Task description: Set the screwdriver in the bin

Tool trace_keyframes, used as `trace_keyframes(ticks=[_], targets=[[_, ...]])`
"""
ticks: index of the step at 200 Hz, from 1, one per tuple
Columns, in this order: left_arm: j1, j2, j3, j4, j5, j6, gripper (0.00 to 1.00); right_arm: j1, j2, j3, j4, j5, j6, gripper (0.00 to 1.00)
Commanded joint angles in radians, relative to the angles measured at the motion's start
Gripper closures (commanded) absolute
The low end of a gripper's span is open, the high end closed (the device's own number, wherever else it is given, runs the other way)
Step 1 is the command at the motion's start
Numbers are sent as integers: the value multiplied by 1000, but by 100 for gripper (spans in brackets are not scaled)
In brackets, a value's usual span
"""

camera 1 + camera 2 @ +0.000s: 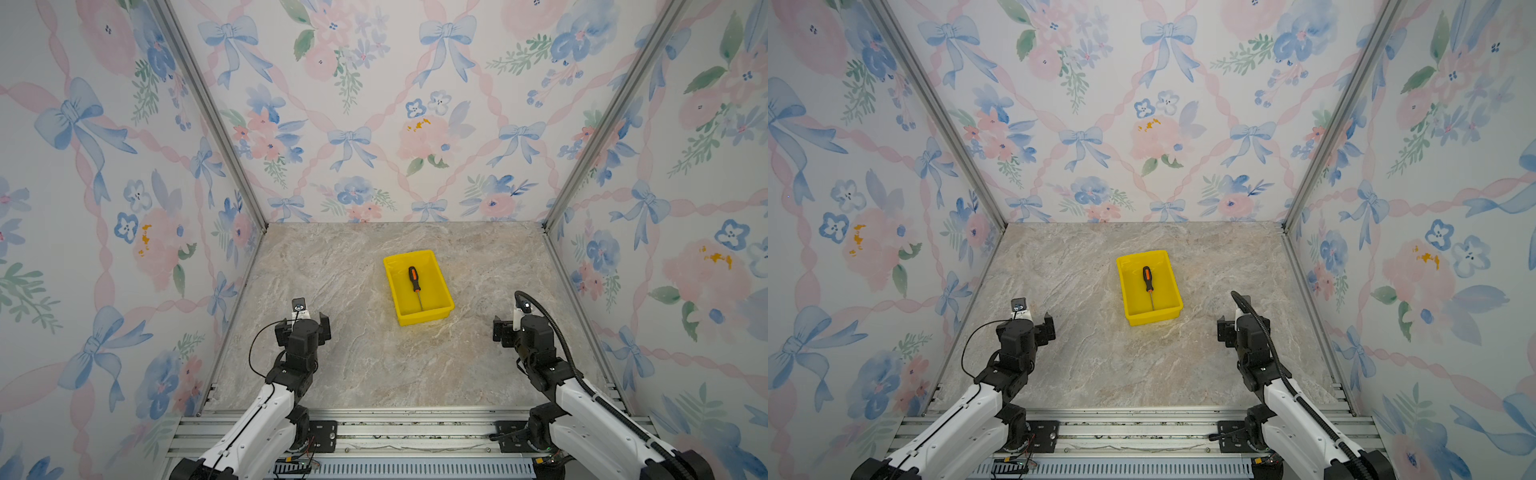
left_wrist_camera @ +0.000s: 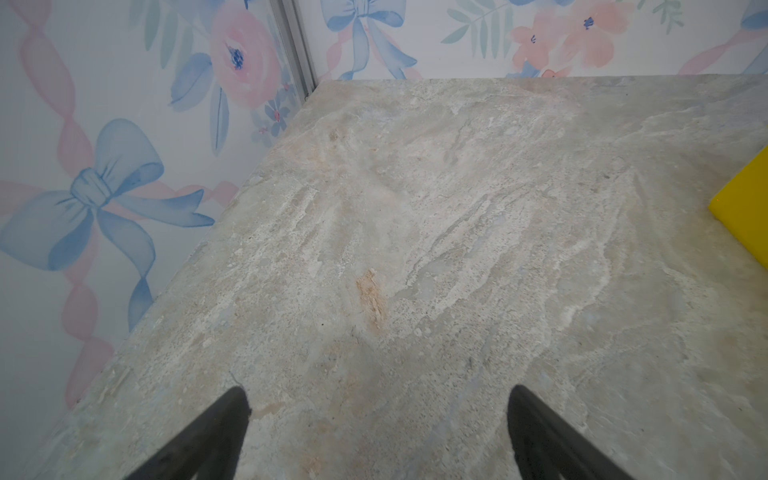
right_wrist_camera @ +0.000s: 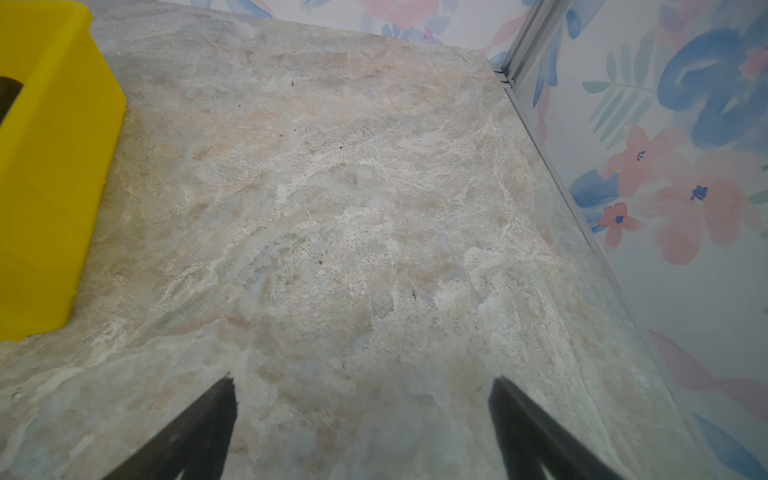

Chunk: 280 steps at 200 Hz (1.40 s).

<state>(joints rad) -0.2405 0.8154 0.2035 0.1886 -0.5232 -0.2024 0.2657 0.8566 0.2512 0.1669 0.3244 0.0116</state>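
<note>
Bin (image 1: 424, 316) mid-table; open tabletop (image 1: 353, 365) all round.

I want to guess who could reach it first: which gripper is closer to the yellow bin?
Right. The right gripper hangs open off the bin's right side, toward the robot. The left gripper hangs open off its left side, somewhat farther away.

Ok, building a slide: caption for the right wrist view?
Open right claw above the marble tabletop, yellow bin nearby.

Yellow bin (image 1: 428, 316), black-orange screwdriver (image 1: 414, 280), marbled table (image 1: 332, 353)
</note>
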Motion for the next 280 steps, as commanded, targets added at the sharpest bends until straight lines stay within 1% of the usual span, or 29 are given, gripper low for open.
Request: trace_keyframes(ticks=[1,29,61,86,104,115,122,155,203,231,280], targets=[[23,52,-10,86,23,-3,2,-12,56,-6,169,-60,-47,3],[42,105,-33,207,36,8,3,-33,163,10,288,-67,-50,3],[86,188,-17,283,59,31,2,-54,309,65,382,-121,-54,3],[112,259,-10,388,84,63,3,-74,412,112,450,-157,-52,3],[131,319,7,450,110,84,2,-85,478,156,460,-185,-50,3],[137,350,18,475,116,101,3,-89,507,197,413,-187,-47,3],[143,365,22,491,119,106,3,-92,515,211,392,-201,-50,3],[174,414,23,591,174,119,3,-103,503,195,411,-232,-52,3],[185,465,24,688,223,121,2,-125,496,184,423,-266,-39,3],[185,490,38,698,236,122,2,-129,488,172,438,-275,-38,3],[187,484,30,706,273,130,3,-152,461,128,501,-279,-35,3]])
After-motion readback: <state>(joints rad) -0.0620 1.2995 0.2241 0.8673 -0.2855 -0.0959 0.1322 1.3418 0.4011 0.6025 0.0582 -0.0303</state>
